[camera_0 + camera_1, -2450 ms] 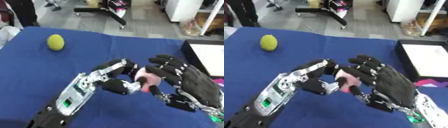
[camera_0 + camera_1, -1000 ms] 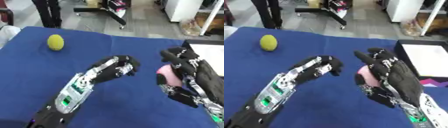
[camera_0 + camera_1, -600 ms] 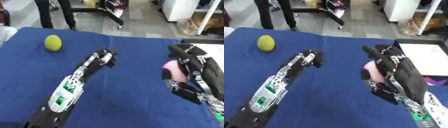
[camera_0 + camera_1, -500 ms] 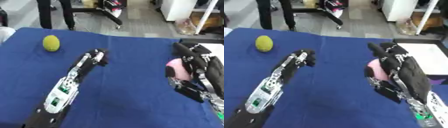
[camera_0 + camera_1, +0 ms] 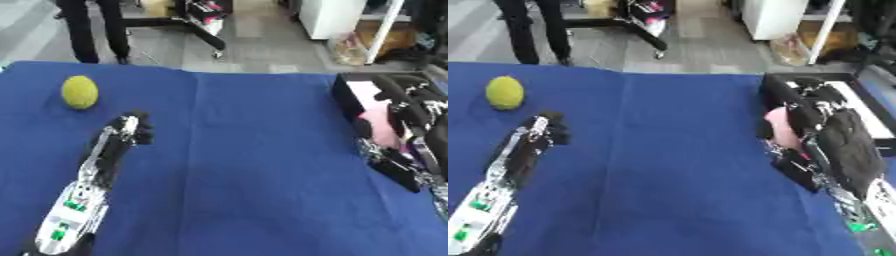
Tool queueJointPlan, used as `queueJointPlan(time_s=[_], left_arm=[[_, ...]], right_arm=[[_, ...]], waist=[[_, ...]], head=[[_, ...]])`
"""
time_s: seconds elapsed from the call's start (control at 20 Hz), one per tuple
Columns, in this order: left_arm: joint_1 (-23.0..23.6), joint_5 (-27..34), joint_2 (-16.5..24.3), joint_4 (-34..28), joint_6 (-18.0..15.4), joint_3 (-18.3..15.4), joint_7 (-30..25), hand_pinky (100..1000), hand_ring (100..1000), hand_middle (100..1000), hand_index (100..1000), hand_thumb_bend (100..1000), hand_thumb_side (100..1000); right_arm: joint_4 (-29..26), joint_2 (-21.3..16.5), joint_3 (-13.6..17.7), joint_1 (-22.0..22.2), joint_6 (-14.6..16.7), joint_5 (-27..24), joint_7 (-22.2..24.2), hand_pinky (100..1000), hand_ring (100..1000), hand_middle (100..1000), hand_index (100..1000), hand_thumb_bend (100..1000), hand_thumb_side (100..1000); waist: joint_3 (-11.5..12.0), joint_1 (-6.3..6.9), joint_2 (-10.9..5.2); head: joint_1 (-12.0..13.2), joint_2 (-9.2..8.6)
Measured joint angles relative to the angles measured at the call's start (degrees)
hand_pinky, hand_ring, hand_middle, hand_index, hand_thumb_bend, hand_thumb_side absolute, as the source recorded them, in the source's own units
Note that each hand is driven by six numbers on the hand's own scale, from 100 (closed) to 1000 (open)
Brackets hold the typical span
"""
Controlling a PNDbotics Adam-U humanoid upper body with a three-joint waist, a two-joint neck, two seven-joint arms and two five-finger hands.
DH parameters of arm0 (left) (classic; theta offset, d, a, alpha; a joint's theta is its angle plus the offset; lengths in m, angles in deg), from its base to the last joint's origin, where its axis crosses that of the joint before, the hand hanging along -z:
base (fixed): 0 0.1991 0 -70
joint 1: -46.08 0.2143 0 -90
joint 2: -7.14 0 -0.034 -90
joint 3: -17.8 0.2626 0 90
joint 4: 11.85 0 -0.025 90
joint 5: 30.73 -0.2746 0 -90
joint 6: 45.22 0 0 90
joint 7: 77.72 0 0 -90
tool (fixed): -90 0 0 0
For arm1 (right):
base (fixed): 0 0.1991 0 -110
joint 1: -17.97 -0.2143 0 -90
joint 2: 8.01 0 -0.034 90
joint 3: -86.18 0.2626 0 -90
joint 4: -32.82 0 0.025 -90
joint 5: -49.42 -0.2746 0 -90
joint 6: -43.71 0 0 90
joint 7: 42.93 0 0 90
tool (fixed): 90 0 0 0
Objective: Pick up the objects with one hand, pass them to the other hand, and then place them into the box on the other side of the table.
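Note:
My right hand (image 5: 833,145) is curled round a pink object (image 5: 781,132) at the right side of the blue table, right beside the near left wall of the black box (image 5: 773,90) with its white inside. My left hand (image 5: 129,132) hovers low over the cloth at the left, fingers curled, with nothing in it. A yellow-green ball (image 5: 80,92) rests on the cloth just beyond and to the left of that hand.
The blue cloth (image 5: 236,170) covers the whole table. Beyond its far edge are a grey floor, a chair base (image 5: 197,25) and the legs of a standing person (image 5: 92,30). A white cabinet (image 5: 337,17) stands at the back right.
The hands have drawn apart: my right hand carried the pink object rightward up to the box, and my left hand pulled back to the left toward the yellow-green ball.

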Motion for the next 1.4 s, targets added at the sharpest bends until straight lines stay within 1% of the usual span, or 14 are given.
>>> queueJointPlan(time_s=[0.15, 0.3, 0.4, 0.55, 0.6, 0.7, 0.85, 0.95, 1.05, 1.1, 1.25, 1.4], left_arm=[[1.98, 0.09, 0.73, -0.99, -0.64, -1.42, 1.04, 691, 614, 585, 747, 100, 713], [3.31, 0.09, 0.96, -2.3, -1.02, -2.46, 1.83, 692, 614, 585, 747, 100, 712], [3.46, 0.09, 0.86, -3.1, -1.12, -2.6, 1.99, 692, 614, 585, 747, 100, 712], [3.16, 0.03, 0.52, -4.34, -1.11, -2.39, 1.58, 692, 614, 585, 747, 100, 712], [2.86, -0.15, 0.34, -4.85, -1.05, -2.13, 1.24, 692, 614, 585, 747, 100, 712], [2.41, -0.67, 0.29, -5.76, -0.92, -1.74, 0.47, 692, 614, 584, 747, 100, 711], [2.15, -1.37, 0.11, -6.9, -0.72, -1.34, -0.5, 693, 613, 584, 747, 100, 710], [2.11, -1.65, 0.06, -7.54, -0.63, -1.14, -0.93, 693, 613, 584, 746, 100, 710], [2.1, -1.79, -0.15, -8.09, -0.57, -1.05, -1.23, 693, 613, 584, 746, 100, 709], [2.09, -1.88, -0.15, -8.35, -0.58, -1.05, -1.35, 693, 613, 584, 747, 100, 709], [2.08, -2.01, -0.15, -8.97, -0.58, -1.03, -1.66, 693, 614, 584, 747, 100, 708], [2.08, -2.22, -0.16, -9.44, -0.56, -1.03, -1.97, 693, 614, 584, 747, 100, 708]], right_arm=[[0.01, -1.92, 2.03, 2.49, -1.85, 0.1, 0.47, 778, 609, 183, 975, 100, 100], [1.39, -5.46, 5.59, 3.42, -4.25, -1.46, 2.03, 772, 603, 164, 972, 100, 100], [3.71, -8.31, 8.49, 2.57, -6.1, -3.15, 3.56, 768, 600, 155, 971, 100, 100], [8.04, -12.22, 12.42, 0.17, -8.93, -5.97, 6.22, 764, 597, 142, 966, 100, 100], [9.61, -13.09, 13.17, -0.65, -9.95, -6.98, 6.87, 763, 597, 137, 964, 100, 100], [12.88, -14.41, 13.69, -2.27, -12.0, -9.0, 7.43, 760, 596, 126, 961, 100, 100], [17.94, -15.2, 12.93, -4.27, -14.59, -12.14, 6.9, 762, 602, 122, 961, 100, 100], [21.34, -15.35, 11.64, -5.49, -14.65, -14.27, 6.61, 764, 606, 122, 962, 100, 100], [24.8, -15.35, 10.34, -6.54, -13.61, -16.35, 6.49, 766, 622, 136, 969, 100, 100], [26.52, -15.35, 9.75, -7.09, -12.85, -17.42, 6.54, 768, 632, 163, 974, 100, 100], [31.63, -15.34, 8.42, -8.44, -10.04, -20.13, 6.77, 781, 678, 305, 993, 100, 100], [36.25, -15.3, 7.63, -9.3, -7.0, -21.48, 6.82, 796, 747, 507, 1000, 100, 100]], waist=[[-0.71, -0.14, 0.19], [-0.24, 0.15, 0.42], [0.87, 0.4, 0.91], [3.26, 0.49, 1.83], [4.11, 0.38, 2.08], [5.61, 0.14, 2.51], [7.23, -0.19, 2.99], [7.89, -0.26, 3.22], [8.19, -0.33, 3.26], [8.37, -0.35, 3.27], [8.79, -0.36, 3.38], [8.96, -0.38, 3.38]], head=[[-1.9, -1.02], [-3.29, -1.81], [-4.16, -2.6], [-5.6, -4.15], [-6.01, -4.59], [-6.68, -5.28], [-7.46, -5.87], [-7.85, -6.16], [-8.07, -6.25], [-8.2, -6.26], [-8.39, -6.26], [-8.41, -6.26]])
